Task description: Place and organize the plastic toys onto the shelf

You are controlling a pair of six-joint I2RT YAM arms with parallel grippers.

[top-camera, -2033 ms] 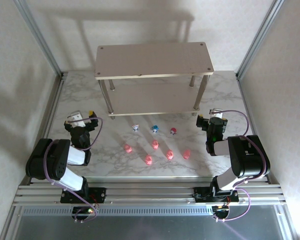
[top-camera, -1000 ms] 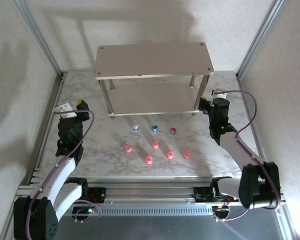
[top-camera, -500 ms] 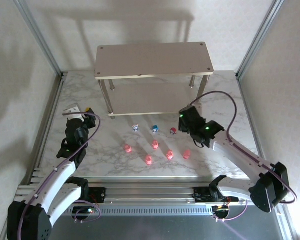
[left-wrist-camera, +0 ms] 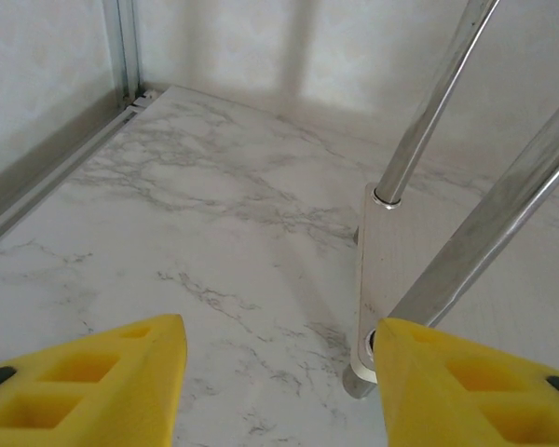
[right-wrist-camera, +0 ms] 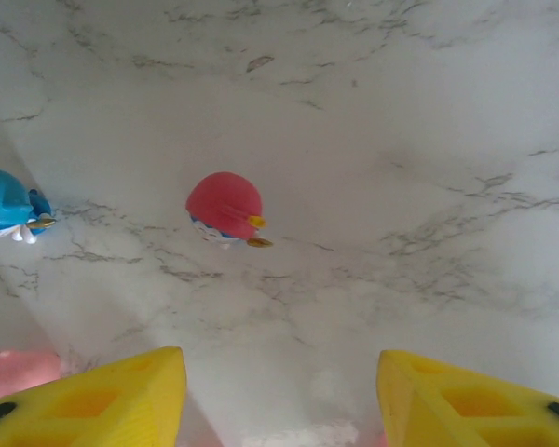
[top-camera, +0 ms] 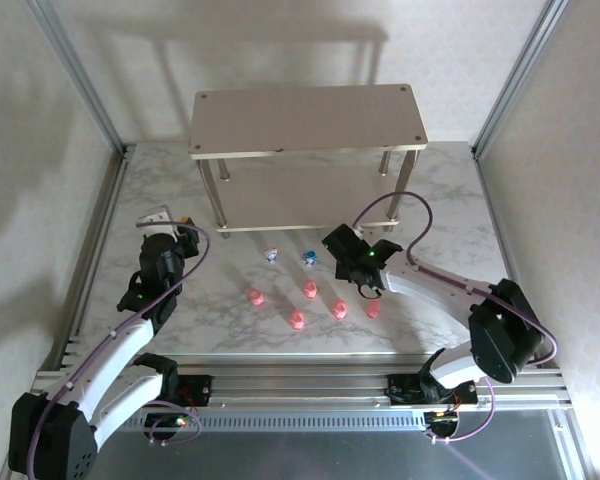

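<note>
The shelf stands at the back of the marble table, both tiers bare. In front of it lie the plastic toys: a whitish-blue one, a blue one and several pink ones nearer me. My right gripper hovers over the red toy's spot and hides it from above. In the right wrist view the red toy lies just beyond my open right gripper, untouched, with the blue toy at the left edge. My left gripper is open and holds nothing, left of the shelf.
In the left wrist view my open gripper faces the shelf's lower board and its silver legs. The aluminium frame rail borders the table on the left. A pink toy sits beside my right gripper's left finger.
My right arm has swung left from beside the shelf's right leg to above the red toy, and its jaws have narrowed. The left arm has shifted slightly toward the shelf.
</note>
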